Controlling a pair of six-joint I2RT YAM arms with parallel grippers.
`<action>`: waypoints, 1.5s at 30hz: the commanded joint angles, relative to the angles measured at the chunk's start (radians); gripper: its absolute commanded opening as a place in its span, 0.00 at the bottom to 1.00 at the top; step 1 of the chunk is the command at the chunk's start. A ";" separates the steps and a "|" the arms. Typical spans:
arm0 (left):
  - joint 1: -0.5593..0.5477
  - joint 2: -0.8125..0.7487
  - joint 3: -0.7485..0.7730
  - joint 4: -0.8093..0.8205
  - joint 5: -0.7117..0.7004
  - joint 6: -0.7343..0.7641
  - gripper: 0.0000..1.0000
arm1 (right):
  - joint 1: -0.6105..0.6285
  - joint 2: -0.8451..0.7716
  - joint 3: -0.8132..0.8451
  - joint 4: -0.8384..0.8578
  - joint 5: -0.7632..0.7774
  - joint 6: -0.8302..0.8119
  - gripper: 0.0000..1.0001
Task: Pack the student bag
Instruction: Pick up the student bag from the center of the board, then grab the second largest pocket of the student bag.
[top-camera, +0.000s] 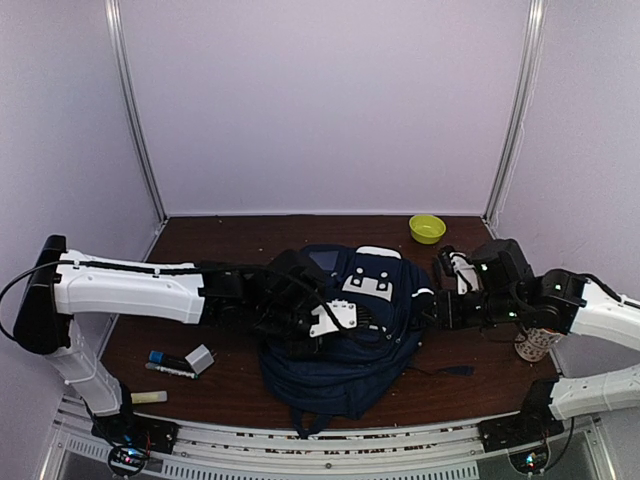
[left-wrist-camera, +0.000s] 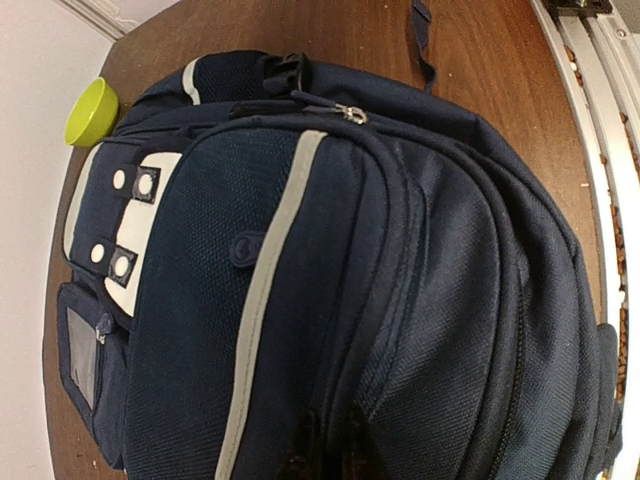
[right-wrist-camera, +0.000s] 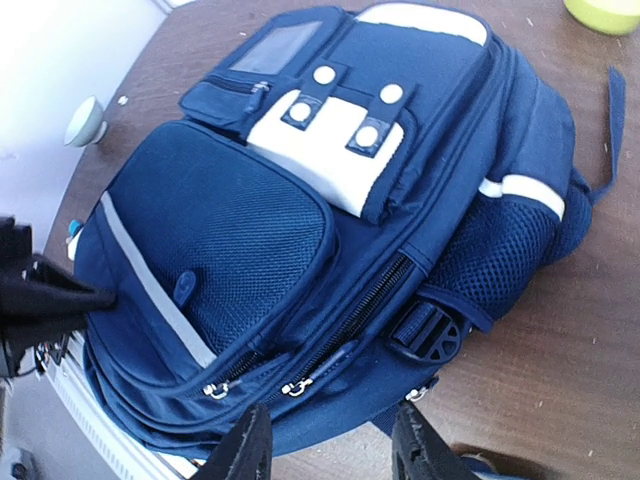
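Soft and floppy, the student bag (top-camera: 350, 330) lies front-up on the counter (top-camera: 220, 240) between both pincers. It would likely slump when lifted, so the zip pulls (right-wrist-camera: 292, 387) just ahead of the spread-open right pincer (right-wrist-camera: 330, 435) look the surest hold. The left pincer (left-wrist-camera: 328, 455) has its tips closed above the bag's front, and the bag's inside is hidden.

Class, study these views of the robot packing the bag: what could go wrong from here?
The bag lies close to the table's front edge; tugging a zip could drag it off.
The zips look shut, so the marker at left cannot go in yet.
The open right claw may snag the buckle.
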 joint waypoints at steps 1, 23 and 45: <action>0.037 -0.086 -0.039 0.128 -0.029 -0.072 0.00 | 0.027 -0.069 -0.066 0.103 -0.005 -0.155 0.42; 0.149 -0.275 -0.237 0.261 0.053 -0.189 0.00 | 0.146 0.027 -0.003 0.130 -0.077 -0.847 0.44; 0.158 -0.297 -0.274 0.299 0.094 -0.246 0.00 | 0.144 0.248 0.013 0.221 -0.047 -1.115 0.34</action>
